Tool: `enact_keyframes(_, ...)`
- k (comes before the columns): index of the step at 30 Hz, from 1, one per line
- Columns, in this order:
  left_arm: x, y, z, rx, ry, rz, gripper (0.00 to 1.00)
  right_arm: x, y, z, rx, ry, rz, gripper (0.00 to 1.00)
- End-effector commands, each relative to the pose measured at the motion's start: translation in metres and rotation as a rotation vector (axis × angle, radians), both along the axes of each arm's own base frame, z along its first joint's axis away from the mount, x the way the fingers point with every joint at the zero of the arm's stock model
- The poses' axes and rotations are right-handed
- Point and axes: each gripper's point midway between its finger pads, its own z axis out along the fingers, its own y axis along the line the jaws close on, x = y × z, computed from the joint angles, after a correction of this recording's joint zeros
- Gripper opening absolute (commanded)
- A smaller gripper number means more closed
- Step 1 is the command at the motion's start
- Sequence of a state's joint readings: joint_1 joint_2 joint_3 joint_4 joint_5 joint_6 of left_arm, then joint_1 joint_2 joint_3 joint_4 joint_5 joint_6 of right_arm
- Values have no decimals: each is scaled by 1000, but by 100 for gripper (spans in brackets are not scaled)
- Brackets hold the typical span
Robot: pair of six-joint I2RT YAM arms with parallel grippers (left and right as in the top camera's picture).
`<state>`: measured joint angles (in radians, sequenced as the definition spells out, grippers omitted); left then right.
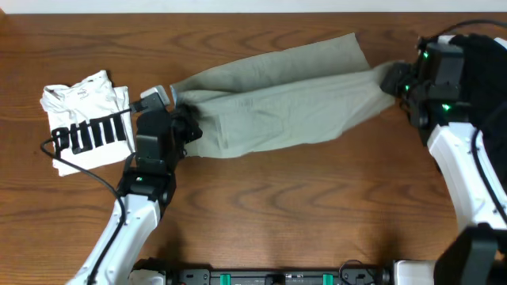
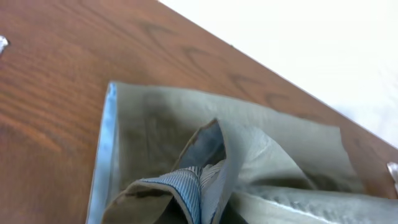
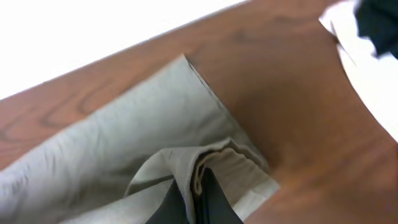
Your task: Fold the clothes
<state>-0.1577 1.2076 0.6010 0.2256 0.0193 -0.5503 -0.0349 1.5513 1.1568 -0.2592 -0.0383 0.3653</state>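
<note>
1. We see the pair of khaki grey-green cotton shorts [image 1: 277, 95] stretched out lengthwise across the far half of the brown wooden table [image 1: 277, 214]. The waist end is at the left and the leg ends are at the right.
2. The left gripper [image 1: 184, 127] sits at the waist end. Its wrist view shows the pale blue striped waistband lining [image 2: 180, 190] bunched up close to the camera, so we judge the jaws to be closed on that edge, though only the dark fingertips are in sight.
3. The right gripper [image 1: 394, 79] is at the near leg's end. In its wrist view the dark fingers [image 3: 217, 208] are pinched together with the folded leg hem [image 3: 217, 162] caught between them.
4. The far leg lies flat and free, its hem angled toward the far right, not lined up with the held leg.
5. A folded white T-shirt with black lettering [image 1: 83, 119] rests at the left, just beside the left arm and apart from the shorts.
6. We judge the task to be at an early stage. The shorts are spread and gripped at both ends, but the legs are not yet squared together and no crosswise fold is made.
</note>
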Motion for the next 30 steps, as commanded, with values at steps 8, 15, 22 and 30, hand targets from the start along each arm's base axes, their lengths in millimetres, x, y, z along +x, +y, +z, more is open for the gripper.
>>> enact_keyframes(8, 47, 15, -17, 25, -84, 101, 6, 46, 20, -43, -41, -17, 39, 1)
enact_keyframes(15, 63, 20, -24, 33, -142, 139, 6, 63, 21, -55, -41, -54, 39, 1)
enact_keyframes(22, 73, 25, -29, 72, -175, 165, 17, 86, 32, -46, -35, -177, 52, 30)
enact_keyframes(30, 82, 31, -26, 43, -193, 136, 98, 85, 40, -65, -30, -135, 73, 99)
